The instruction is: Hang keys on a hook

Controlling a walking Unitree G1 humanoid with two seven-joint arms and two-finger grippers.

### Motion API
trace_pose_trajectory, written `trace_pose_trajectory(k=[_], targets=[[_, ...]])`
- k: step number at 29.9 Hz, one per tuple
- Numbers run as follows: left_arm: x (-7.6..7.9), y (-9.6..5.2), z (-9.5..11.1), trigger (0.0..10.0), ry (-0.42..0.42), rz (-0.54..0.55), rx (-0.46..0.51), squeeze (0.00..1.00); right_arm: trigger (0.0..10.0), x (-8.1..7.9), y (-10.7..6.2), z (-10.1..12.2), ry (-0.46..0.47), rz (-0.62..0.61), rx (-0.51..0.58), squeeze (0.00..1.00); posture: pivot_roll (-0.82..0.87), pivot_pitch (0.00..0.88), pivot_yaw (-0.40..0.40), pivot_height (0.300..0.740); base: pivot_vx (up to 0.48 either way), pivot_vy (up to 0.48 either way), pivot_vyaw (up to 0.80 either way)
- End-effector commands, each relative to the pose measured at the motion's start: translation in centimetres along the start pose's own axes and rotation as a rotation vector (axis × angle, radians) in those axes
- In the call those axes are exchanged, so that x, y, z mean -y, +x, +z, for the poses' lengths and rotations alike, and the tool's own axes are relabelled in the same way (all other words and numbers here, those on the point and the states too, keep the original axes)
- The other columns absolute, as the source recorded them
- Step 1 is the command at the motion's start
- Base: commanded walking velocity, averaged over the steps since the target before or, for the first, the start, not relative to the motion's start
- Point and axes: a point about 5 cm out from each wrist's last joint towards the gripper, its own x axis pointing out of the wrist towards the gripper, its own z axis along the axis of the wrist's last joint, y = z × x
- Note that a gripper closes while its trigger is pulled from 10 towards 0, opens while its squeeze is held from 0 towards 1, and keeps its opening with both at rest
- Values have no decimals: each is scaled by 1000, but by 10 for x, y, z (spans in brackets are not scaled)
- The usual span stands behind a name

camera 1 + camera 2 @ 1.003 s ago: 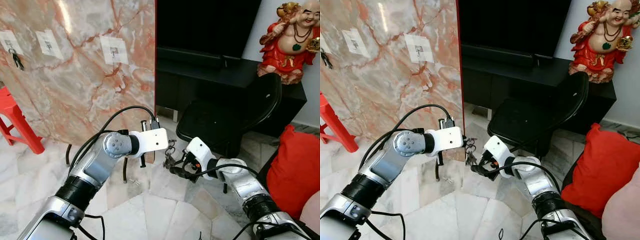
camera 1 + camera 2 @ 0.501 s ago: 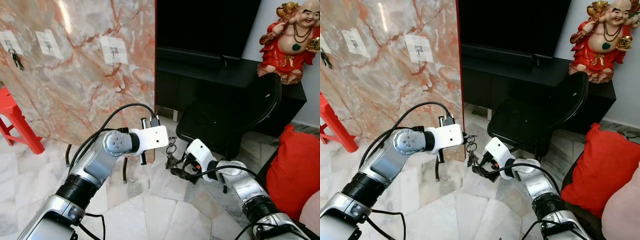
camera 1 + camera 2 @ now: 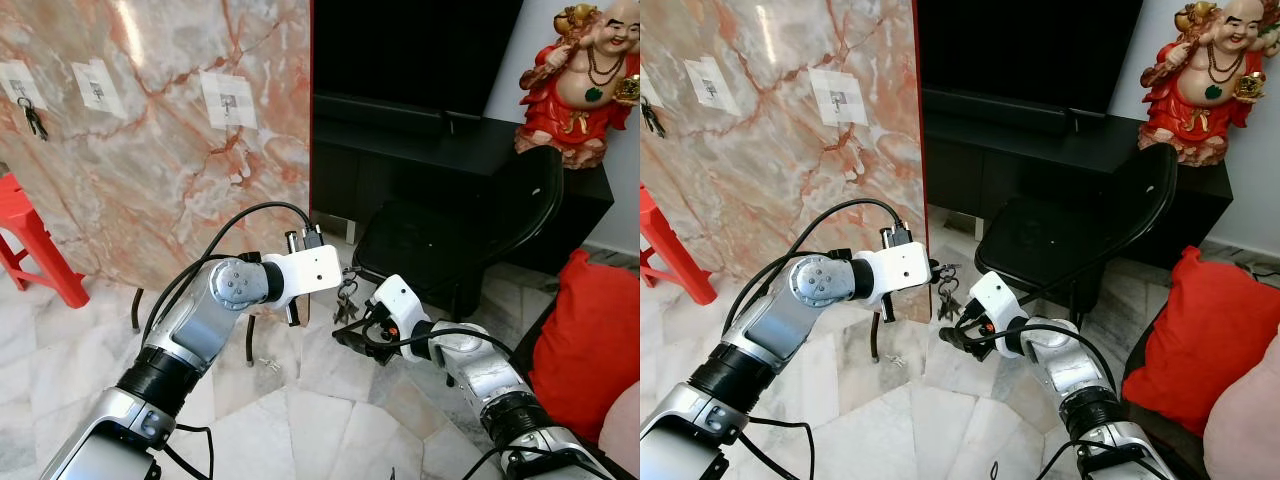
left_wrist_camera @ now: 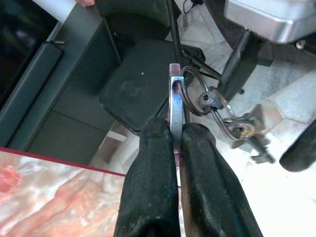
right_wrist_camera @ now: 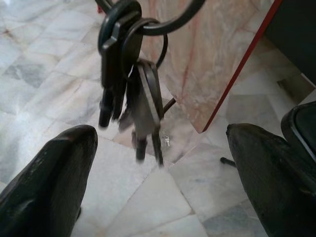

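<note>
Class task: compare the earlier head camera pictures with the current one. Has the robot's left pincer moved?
Yes. The left pincer, shut on the keys, has shifted slightly up and toward the black chair, judged against the red-edged marble panel, which stays put in the view.

2 silver arms (image 3: 195, 335), white wrists, black cables, black fingers (image 4: 153, 182)

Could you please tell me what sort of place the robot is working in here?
Most likely a home living room. A dark television stands on a low black cabinet, with a red laughing Buddha statue beside it, and the floor is pale marble tile. A black chair stands before the cabinet.
</note>
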Motion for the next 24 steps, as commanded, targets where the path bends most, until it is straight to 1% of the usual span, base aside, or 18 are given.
trace_pose_trajectory(k=[1, 6, 7, 8, 11, 12, 13, 20, 22, 24], targets=[[-12, -1, 13, 10000, 43, 34, 45, 0, 10000, 0, 0, 0, 29, -3, 10, 0, -14, 0, -4, 723, 0, 0, 0], [-12, 1, 18, 10000, 44, 38, 62, 0, 10000, -2, 2, 3, 64, 5, 44, 0, -14, 0, -4, 723, 0, 0, 0], [-11, 2, 19, 10000, 44, 37, 66, 0, 3686, -2, 2, 4, 85, 5, 56, 0, -14, 0, -4, 723, 0, 0, 0], [-11, 3, 19, 10000, 43, 35, 69, 0, 0, -2, 2, 4, 104, 4, 67, 0, -14, 0, -4, 723, 0, 0, 0], [-9, 4, 21, 10000, 40, 29, 77, 0, 0, -2, 2, 7, 145, 8, 101, 0, -13, 0, -2, 723, 0, 0, 0], [-8, 4, 21, 10000, 40, 28, 78, 0, 4078, -2, 2, 7, 145, 7, 104, 0, -13, 0, -2, 723, 0, 0, 0], [-8, 4, 21, 10000, 40, 28, 78, 0, 10000, -2, 3, 7, 144, 5, 104, 0, -13, 0, -2, 723, 0, 0, 0], [-9, 4, 21, 10000, 40, 30, 78, 0, 10000, -4, 4, 6, 171, 7, 116, 0, -10, 0, -2, 723, 0, 0, 0], [-9, 3, 21, 10000, 42, 32, 77, 0, 0, -5, 5, 6, 189, 11, 129, 0, -10, 0, -2, 723, 0, 0, 0], [-9, 3, 20, 10000, 41, 34, 77, 0, 0, -5, 5, 7, 199, 16, 135, 0, -7, 0, -1, 723, 0, 0, 0]])
